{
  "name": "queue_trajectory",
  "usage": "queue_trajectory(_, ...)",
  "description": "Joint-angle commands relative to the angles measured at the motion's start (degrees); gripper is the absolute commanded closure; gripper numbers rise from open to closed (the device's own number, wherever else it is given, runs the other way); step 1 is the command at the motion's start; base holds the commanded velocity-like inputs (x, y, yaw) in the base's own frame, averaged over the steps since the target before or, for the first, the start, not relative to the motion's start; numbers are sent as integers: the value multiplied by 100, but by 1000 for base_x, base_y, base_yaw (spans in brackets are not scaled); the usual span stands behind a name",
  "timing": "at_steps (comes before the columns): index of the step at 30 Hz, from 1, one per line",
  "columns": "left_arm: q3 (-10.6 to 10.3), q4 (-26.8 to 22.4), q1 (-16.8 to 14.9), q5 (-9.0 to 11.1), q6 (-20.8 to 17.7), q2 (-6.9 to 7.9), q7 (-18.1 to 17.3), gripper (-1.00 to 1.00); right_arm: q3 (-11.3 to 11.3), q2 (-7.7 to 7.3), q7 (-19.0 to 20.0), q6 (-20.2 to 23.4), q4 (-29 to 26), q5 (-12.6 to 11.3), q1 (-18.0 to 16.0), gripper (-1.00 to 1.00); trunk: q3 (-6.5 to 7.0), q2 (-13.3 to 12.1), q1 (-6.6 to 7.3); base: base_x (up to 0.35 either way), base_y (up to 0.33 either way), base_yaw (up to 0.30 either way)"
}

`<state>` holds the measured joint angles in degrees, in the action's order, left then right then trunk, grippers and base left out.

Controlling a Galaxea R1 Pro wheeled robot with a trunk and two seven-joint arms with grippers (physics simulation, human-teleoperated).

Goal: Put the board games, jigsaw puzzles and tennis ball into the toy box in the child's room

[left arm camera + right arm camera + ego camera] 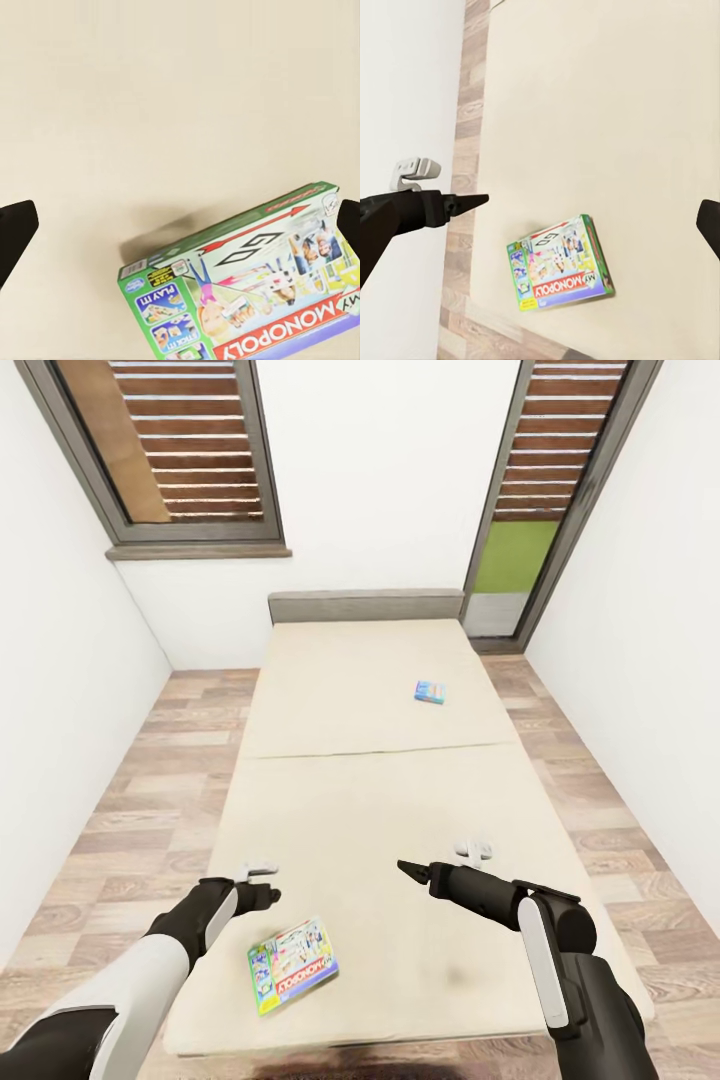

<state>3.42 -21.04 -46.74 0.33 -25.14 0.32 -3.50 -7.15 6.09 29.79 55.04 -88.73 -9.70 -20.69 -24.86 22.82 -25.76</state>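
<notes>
A: How many board games do I have on the bed (400,800)?
B: Two: one larger green-edged board game (293,964) near the foot, one small blue board game (430,692) on the far mattress half.
A: Arms I'm driving?
B: Two, a left gripper (262,882) and a right gripper (412,871). Windows: two.

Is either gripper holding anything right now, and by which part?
Nothing is held. Both the left gripper and the right gripper hover open above the bed; the large board game lies untouched.

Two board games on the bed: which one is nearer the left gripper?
The larger green-edged Monopoly box, just below the left gripper. The small blue box lies far up by the headboard.
</notes>
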Motion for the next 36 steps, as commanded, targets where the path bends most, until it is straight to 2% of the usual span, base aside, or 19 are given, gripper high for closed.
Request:
queue_trajectory(1,36,-9,-2,2,-29,-5,-23,-100,-15,6,15,41,-3,-15,-5,-100,-18,10,-3,0,0,0)
queue_trajectory(23,60,-5,-2,45,-7,-14,-149,-100,-17,2,18,42,-2,-15,-5,-100,-224,10,-3,0,0,0)
queue_trajectory(27,67,-5,-2,46,-26,-3,-572,-100,-18,1,18,42,-3,-15,-5,-100,-262,10,-3,0,0,0)
queue_trajectory(28,64,-5,-2,44,-36,-1,-852,-100,-16,3,18,42,-4,-15,-5,-100,-271,10,-3,0,0,0)
queue_trajectory(31,54,-5,-2,25,-51,2,-1334,-100,-15,2,18,42,-3,-15,-5,-100,-299,10,-3,0,0,0)
queue_trajectory(36,54,-5,-3,7,-42,5,-1635,-100,-14,2,18,39,-4,-15,-5,-100,-346,10,-3,0,0,0)
